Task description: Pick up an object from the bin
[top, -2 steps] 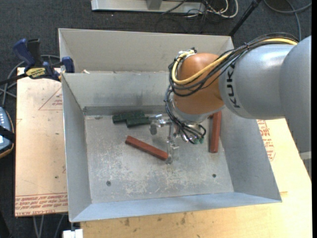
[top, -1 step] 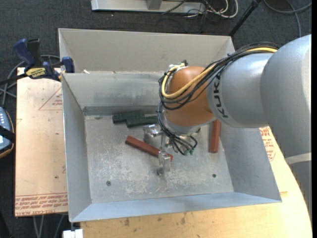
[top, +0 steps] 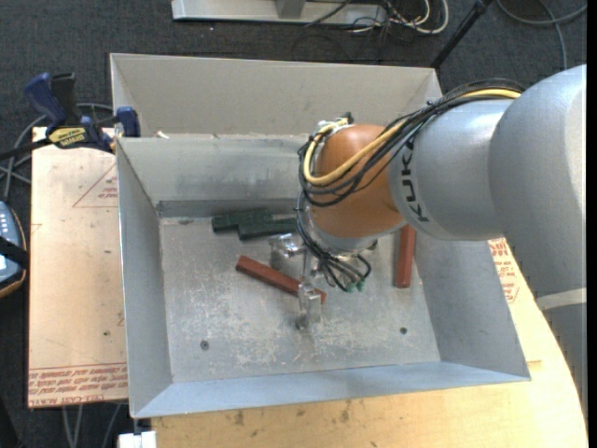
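My gripper (top: 297,282) is low over the middle of the bin floor, under the orange wrist cover, and stands open. One finger (top: 284,247) is behind a red-brown stick (top: 264,273) and the other fingertip (top: 307,313) is in front of it, close to the floor. The stick lies flat and slanted, and its right end runs in between the fingers. Two dark green-black marker-like sticks (top: 250,222) lie side by side, slightly staggered, just behind the gripper, near the back wall.
A second red-brown cylinder (top: 404,257) lies nearly upright in the view on the right side of the floor, partly under the arm. The bin's sloped walls rise on all sides, and the arm covers the right rear part.
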